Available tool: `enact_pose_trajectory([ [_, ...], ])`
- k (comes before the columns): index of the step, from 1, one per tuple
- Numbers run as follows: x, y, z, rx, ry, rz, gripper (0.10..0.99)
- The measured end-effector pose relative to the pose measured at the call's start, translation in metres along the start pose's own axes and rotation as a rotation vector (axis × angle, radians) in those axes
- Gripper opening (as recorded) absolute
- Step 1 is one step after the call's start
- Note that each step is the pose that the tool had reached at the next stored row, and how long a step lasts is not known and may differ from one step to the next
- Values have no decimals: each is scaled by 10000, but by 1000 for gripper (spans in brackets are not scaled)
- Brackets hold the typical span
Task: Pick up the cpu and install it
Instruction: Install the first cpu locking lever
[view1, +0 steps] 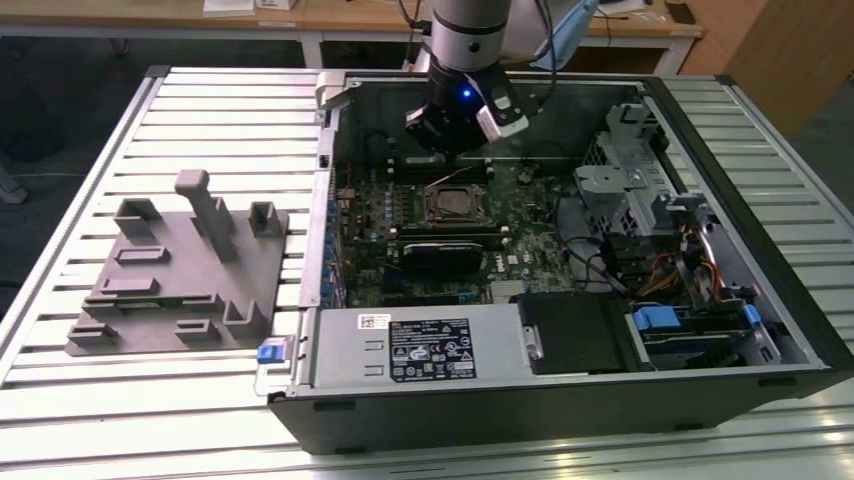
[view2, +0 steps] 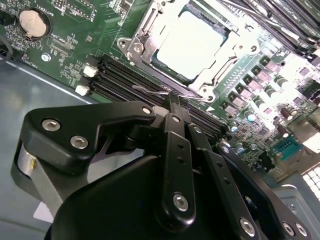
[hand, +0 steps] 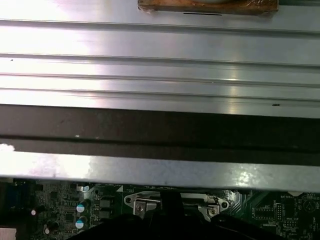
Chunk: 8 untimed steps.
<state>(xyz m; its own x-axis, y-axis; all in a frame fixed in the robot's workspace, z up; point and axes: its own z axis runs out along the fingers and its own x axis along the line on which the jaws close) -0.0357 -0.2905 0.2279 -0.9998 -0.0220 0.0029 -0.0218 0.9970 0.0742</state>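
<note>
The cpu (view2: 192, 42), a silvery-white square, lies flat inside the socket frame (view2: 145, 37) on the green motherboard (view2: 75, 45). In the exterior view the socket frame (view1: 454, 205) sits mid-board inside the open computer case (view1: 747, 330). My gripper (view1: 454, 140) hangs above the board just behind the socket, toward the case's far wall. In the second wrist view the gripper (view2: 172, 100) has its black fingers (view2: 175, 150) pressed together with nothing between them, their tips a short way off the socket's edge and wire lever (view2: 155, 92).
A grey plastic tray (view1: 174, 270) stands on the slatted table (view1: 80, 150) at the exterior view's left. Inside the case are a black fan block (view1: 447, 255), a power supply (view1: 414, 345) and a drive cage (view1: 641, 170). Memory slots (view2: 125, 80) run beside the socket. The case wall (hand: 160, 130) is close.
</note>
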Motion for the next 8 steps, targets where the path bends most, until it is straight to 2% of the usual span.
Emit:
enact_pose_trajectory([
  [5, -28, 14, 25, -1, -1, 5, 106],
  [6, -62, 25, 46, -1, -1, 10, 106],
  [8, -72, 26, 53, -1, -2, 11, 106],
])
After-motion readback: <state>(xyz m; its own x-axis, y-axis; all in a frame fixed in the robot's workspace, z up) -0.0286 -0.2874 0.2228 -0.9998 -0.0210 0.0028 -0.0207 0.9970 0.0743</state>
